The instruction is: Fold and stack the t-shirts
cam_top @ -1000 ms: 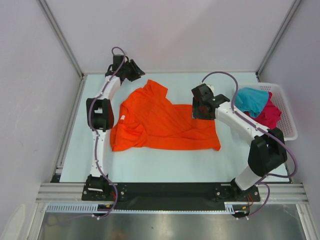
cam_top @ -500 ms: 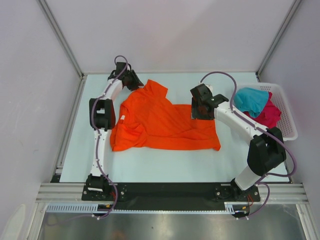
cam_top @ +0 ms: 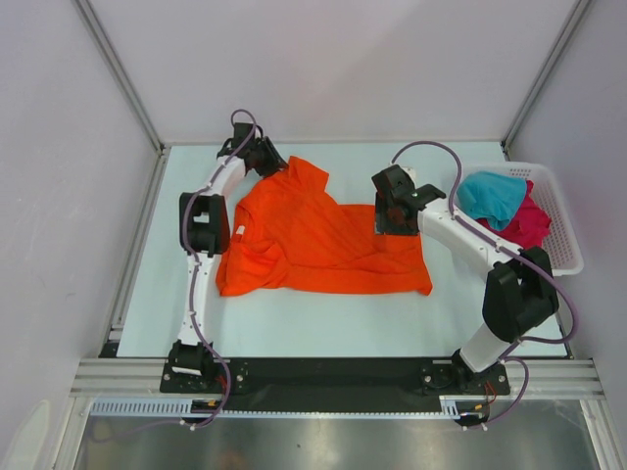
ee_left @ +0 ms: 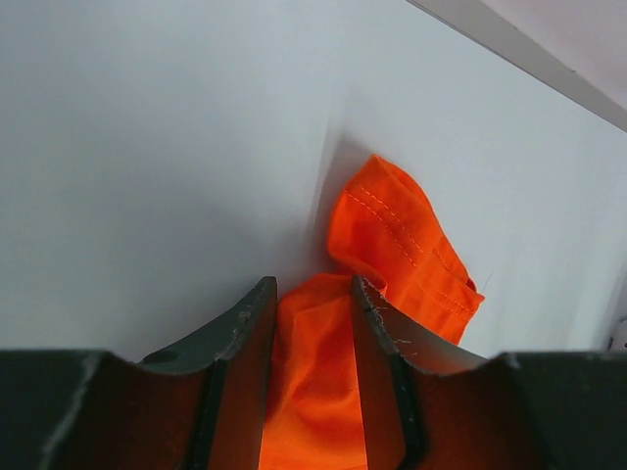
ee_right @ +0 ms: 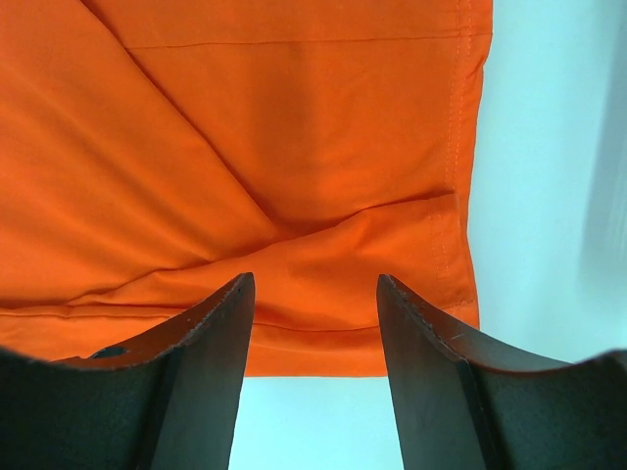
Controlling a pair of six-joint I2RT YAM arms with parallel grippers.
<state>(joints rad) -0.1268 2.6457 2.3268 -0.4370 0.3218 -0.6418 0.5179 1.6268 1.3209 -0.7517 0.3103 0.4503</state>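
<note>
Orange shirt [cam_top: 318, 235] lies spread on the table [cam_top: 294, 323], under and between the two grippers, with the first fold apparently being set up.

The left gripper [cam_top: 272, 162] sits at the far sleeve with its jaws partway apart. Orange cloth fills the gap between them and the sleeve tip lies just ahead, but whether the cloth is actually pinched cannot be told. The right gripper [cam_top: 390, 211] hangs over the far hem corner with its jaws about half open and nothing in them; the hem runs just beneath its fingertips. Off to its right, the teal shirt [cam_top: 490, 194] and pink shirt [cam_top: 524, 225] wait in the basket [cam_top: 563, 230]. Next, the right gripper likely needs to drop and close on the hem. Both grippers would then carry the far edge across together, evenly, so the cloth does not bunch.
</note>
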